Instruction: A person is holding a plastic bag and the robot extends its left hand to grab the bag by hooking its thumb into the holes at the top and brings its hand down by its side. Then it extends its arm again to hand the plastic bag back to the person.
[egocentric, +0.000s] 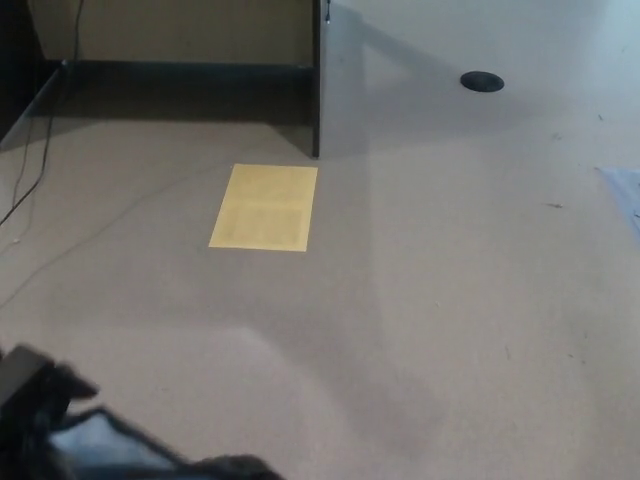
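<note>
Left robot hand (40, 410) pokes into the bottom-left corner of the head view, a dark blurred shape low against the floor (420, 300). You can't tell from the blur whether its fingers are spread or closed, so don't assume a grip. Just below and to the right of it sits a grey-blue smear with a thin dark line running over it, touching the hand's outline; it may be the plastic bag (105, 445), but it's too blurred to confirm, and no handle holes show. If it is the bag, it lies right at the hand, on its inner side, with no readable long axis.

No person shows anywhere in the frame, and the right robot hand is out of view, so the left is the only hand near the bag.

Yellow sheet (264, 207) lies flat on the floor well ahead of the hand, beside a dark upright panel (315, 75). Round black floor socket (482, 81) sits far off to the upper right.

Judged step: hand low at the side; the handback needs you to extend forward and up.
</note>
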